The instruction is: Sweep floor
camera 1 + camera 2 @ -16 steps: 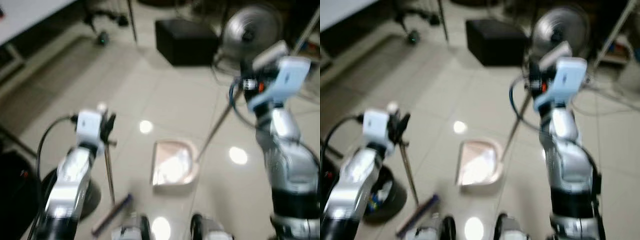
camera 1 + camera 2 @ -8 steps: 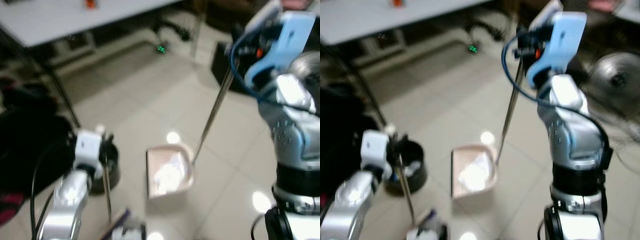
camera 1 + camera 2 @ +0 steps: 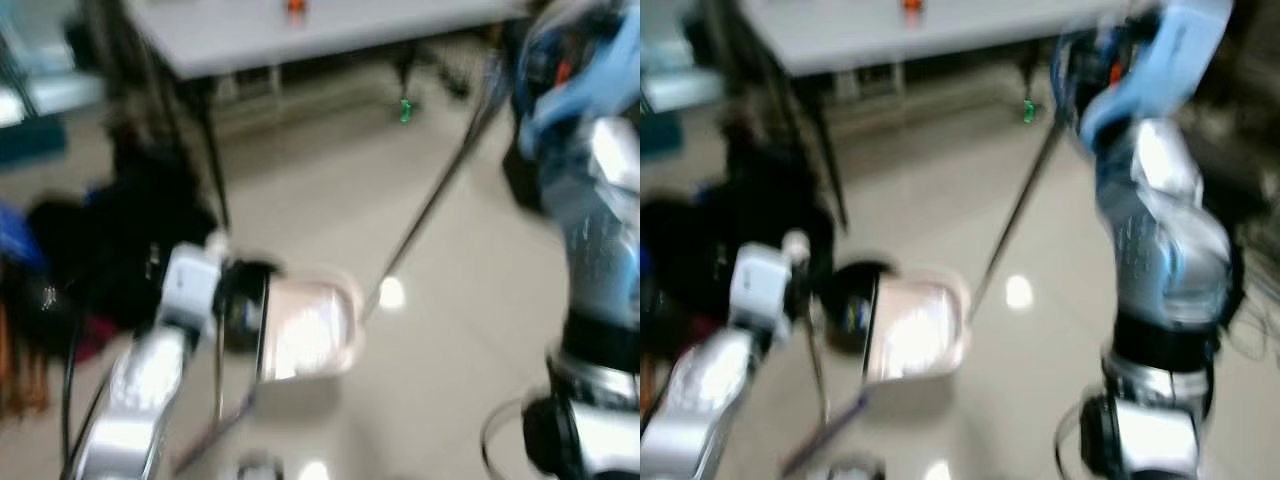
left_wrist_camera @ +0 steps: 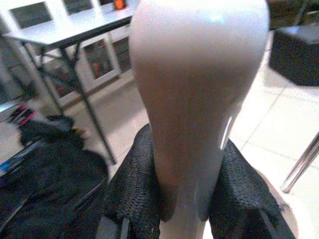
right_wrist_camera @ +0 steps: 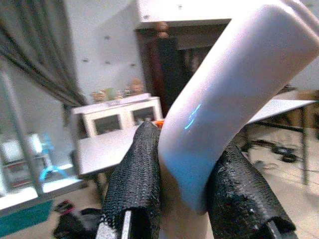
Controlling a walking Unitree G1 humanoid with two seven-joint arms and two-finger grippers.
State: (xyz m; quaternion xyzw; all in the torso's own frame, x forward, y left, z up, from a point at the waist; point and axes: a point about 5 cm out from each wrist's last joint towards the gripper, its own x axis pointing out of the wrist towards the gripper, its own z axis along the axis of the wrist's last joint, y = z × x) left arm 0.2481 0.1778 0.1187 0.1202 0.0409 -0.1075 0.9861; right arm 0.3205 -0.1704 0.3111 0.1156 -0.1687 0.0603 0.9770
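Jaws clamp broom [image 3: 219, 400] and dustpan [image 3: 305, 330] handles.

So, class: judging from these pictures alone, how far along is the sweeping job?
Done: pale debris already lies in the dustpan. In hand: the left gripper is shut on the broom handle, the right gripper on the dustpan handle. Left: emptying the pan, likely into the black bin beside it; the blur hides any dirt remaining.
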